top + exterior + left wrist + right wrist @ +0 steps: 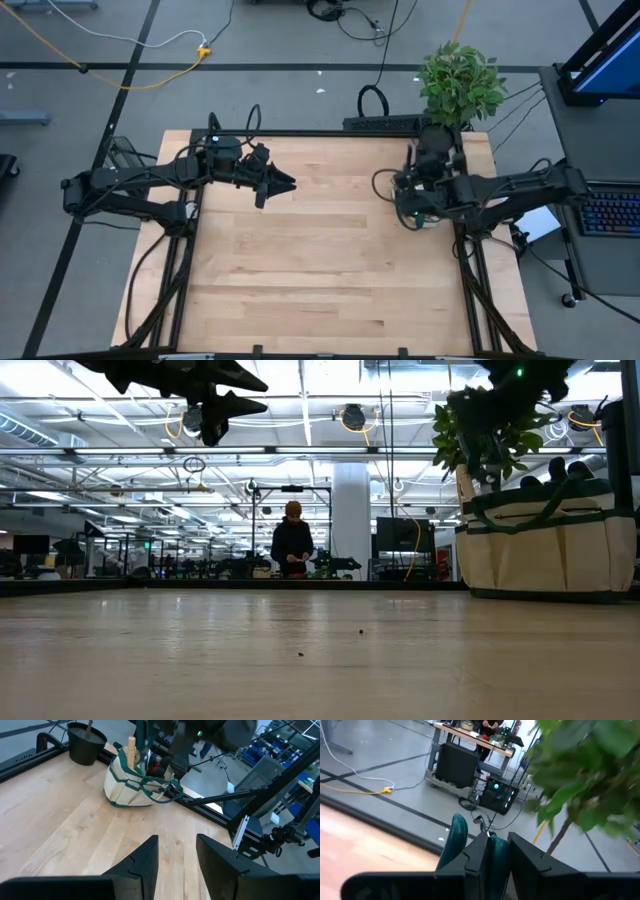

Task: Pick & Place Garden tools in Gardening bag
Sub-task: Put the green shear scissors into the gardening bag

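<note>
1. Gardening bag, from the high view: it stands at the right side of the wooden table, mostly hidden under the right gripper. The potted plant is just behind it at the table's far right corner. The left gripper hangs over the left part of the table, well apart from the bag, its tips towards the bag.
2. Low view: the bag stands upright on the table at the right, beige with dark green trim and loop handles. No writing can be read on it. A person stands far behind in the room.
3. Left wrist view: the bag shows a wooden tool handle standing upright inside it, beside the black pot. The left fingers stand apart and hold nothing.
4. Right wrist view: the right fingers are still slightly open, with something green between them.
</note>
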Controlling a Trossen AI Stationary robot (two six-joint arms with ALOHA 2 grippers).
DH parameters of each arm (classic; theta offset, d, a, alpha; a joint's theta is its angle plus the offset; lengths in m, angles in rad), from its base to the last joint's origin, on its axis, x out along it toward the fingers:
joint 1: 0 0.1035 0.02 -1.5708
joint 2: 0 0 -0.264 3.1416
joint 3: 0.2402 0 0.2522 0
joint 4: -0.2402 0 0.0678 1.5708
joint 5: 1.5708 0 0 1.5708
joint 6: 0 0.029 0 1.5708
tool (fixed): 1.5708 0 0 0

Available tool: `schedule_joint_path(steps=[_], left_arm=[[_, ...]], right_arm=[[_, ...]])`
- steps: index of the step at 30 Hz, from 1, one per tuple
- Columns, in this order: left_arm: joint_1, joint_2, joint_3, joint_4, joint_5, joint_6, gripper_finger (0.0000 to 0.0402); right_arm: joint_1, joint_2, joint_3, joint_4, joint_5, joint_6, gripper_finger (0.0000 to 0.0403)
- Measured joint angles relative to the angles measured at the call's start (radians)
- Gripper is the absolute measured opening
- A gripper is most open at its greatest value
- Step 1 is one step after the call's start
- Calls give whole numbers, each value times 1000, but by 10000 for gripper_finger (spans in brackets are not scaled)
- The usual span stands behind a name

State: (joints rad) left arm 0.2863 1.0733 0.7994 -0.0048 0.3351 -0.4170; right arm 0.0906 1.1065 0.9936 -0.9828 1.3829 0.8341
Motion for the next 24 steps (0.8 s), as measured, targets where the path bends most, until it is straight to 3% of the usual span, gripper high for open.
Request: schedule_joint_path(steps=[6,15,24], left_arm=[[0,0,0,0,0,-2,136],[0,0,0,0,0,2,136],[0,0,0,0,0,24,136]], right_arm=[[34,1,-124,107,13,-7,54],[42,-2,-203,112,-1,-37,57],[42,-10,-217,122,-50,-83,102]])
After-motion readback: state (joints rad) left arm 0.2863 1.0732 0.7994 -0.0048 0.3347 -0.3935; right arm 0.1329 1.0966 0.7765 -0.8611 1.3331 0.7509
